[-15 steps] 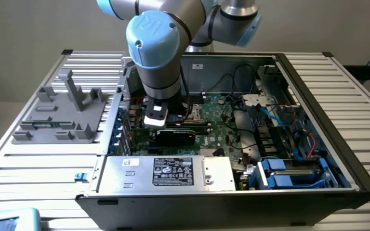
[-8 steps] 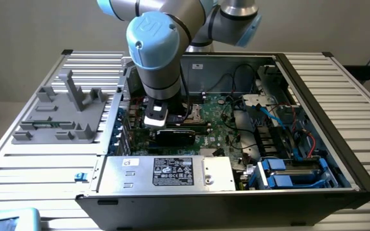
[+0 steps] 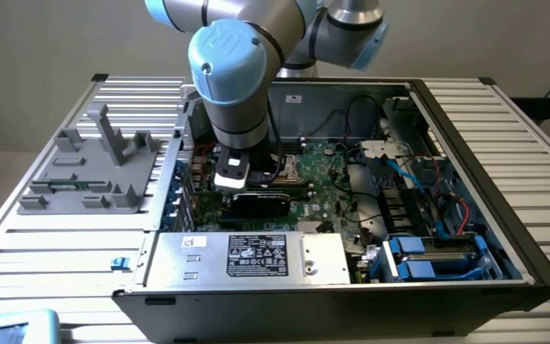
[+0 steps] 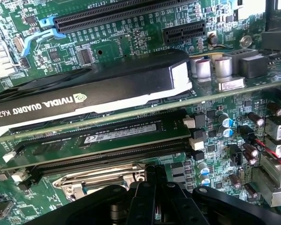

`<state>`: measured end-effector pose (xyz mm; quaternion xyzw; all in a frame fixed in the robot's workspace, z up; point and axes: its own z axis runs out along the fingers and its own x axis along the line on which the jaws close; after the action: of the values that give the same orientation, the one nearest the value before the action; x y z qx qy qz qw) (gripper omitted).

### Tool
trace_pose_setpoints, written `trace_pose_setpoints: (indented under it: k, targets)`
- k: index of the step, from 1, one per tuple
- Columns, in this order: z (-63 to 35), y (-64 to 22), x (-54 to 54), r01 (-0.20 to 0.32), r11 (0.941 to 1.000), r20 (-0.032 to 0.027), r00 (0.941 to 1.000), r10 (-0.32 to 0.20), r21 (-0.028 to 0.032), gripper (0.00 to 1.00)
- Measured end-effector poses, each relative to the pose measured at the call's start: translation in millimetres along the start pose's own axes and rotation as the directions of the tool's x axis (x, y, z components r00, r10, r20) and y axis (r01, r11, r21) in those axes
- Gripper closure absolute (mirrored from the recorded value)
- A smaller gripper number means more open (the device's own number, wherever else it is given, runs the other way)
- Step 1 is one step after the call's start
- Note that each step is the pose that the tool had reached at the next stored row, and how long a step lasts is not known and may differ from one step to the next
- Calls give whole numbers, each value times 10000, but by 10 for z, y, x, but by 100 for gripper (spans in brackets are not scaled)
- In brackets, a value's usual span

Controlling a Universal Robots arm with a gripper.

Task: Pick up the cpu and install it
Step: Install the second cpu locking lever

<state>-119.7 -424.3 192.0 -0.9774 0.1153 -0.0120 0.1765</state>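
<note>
My gripper (image 4: 152, 192) hangs low over the green motherboard (image 4: 131, 42) inside the open computer case (image 3: 475, 165). Its black fingers (image 4: 143, 201) are pressed together, and I see nothing between them. Just beyond the fingertips lies the silver metal frame of the dark socket (image 4: 96, 176). In the exterior view the gripper (image 3: 251, 183) is below the arm's blue-capped wrist, near the middle of the board and beside the socket (image 3: 289, 168). The cpu is hidden from both views.
A black graphics card (image 4: 93, 89) stands across the board, with a memory stick (image 4: 117, 133) between it and the socket. The power supply (image 3: 246, 254) and blue drive bays (image 3: 428, 261) fill the case's near side. A grey fixture (image 3: 94, 168) sits on the table at the exterior view's left.
</note>
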Motion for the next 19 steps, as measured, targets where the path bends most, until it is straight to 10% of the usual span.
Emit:
trace_pose_setpoints:
  k: [19]
  targets:
    - [24,3,-16,-24,10000,-3,10000,24,4,89]
